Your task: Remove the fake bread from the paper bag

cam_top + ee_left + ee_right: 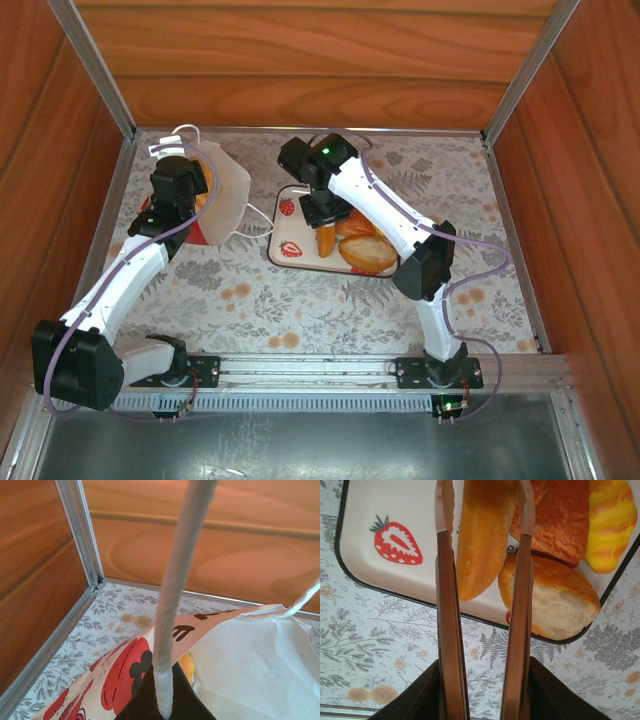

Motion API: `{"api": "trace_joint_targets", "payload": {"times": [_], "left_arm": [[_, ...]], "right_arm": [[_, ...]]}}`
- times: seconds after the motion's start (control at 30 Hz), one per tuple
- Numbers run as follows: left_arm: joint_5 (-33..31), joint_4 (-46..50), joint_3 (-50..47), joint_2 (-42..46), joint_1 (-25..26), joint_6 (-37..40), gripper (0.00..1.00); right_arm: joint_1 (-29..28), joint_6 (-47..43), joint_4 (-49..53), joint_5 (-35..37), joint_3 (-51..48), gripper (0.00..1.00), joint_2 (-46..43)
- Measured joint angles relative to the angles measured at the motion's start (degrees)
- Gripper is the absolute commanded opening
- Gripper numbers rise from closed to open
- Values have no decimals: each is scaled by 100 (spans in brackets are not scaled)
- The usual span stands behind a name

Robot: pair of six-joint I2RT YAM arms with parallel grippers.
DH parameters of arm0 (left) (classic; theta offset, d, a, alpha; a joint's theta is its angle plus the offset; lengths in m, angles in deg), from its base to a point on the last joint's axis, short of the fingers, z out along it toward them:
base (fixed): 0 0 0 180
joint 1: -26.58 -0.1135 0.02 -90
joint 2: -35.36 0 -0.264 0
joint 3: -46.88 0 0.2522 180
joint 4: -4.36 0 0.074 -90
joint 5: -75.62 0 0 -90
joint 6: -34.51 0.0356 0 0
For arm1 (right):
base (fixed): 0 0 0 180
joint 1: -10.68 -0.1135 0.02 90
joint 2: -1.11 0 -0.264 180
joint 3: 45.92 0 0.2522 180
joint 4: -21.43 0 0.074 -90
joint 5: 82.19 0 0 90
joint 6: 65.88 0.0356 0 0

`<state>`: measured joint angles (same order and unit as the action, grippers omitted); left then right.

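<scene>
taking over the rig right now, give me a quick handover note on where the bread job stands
Left tool: at the rim of the white paper bag with the red strawberry band, with a white cord handle rising from it. Gripping the cord handle.
Right tool: over the white strawberry-print tray, jaws either side of a long golden loaf. Gripping it or not, unclear.
Done: a round pale roll, a dark brown pastry and a yellow striped piece lie on the tray.
To do: an orange-yellow piece shows in the bag mouth. Any others are hidden.
</scene>
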<state>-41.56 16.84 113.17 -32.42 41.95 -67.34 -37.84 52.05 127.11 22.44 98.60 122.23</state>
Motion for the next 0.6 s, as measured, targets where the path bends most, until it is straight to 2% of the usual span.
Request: {"api": "trace_joint_targets", "payload": {"times": [0.2,0.6], "left_arm": [[0,0,0,0,0,2,0],[0,2,0,0,2,0,0]], "right_arm": [[2,-33,0,-232,20,39,44],[-24,-166,-4,-769,-26,41,31]]}}
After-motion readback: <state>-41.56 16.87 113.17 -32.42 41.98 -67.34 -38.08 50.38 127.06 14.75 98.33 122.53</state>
